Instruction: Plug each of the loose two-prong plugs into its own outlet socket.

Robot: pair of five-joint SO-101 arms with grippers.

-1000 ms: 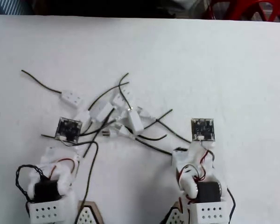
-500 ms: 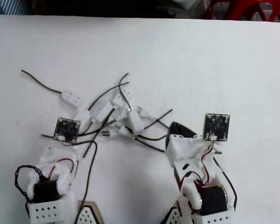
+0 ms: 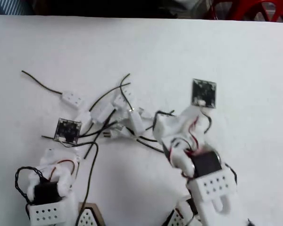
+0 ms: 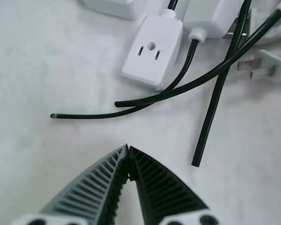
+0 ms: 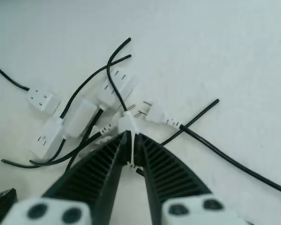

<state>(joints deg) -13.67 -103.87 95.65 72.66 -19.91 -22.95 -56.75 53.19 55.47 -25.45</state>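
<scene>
High: plug/socket tangle point(image 3: 118, 113) left of centre on surface point(image 3: 226, 56), right end effector point(image 3: 156, 118) at its edge
Left wrist: left end effector point(image 4: 128, 151) closed, empty; outlet socket point(image 4: 152, 51) ahead, apart
Right wrist: right end effector closed, empty; two-prong plug point(image 5: 155, 114) just beyond its tips

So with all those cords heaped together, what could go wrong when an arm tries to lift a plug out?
The black cords cross over one another, so lifting one plug may drag a socket along. The right gripper sits shut at the heap's edge; unless it opens first, it could shove pieces rather than grasp. The plug lies flat, so it may get gripped askew.
</scene>
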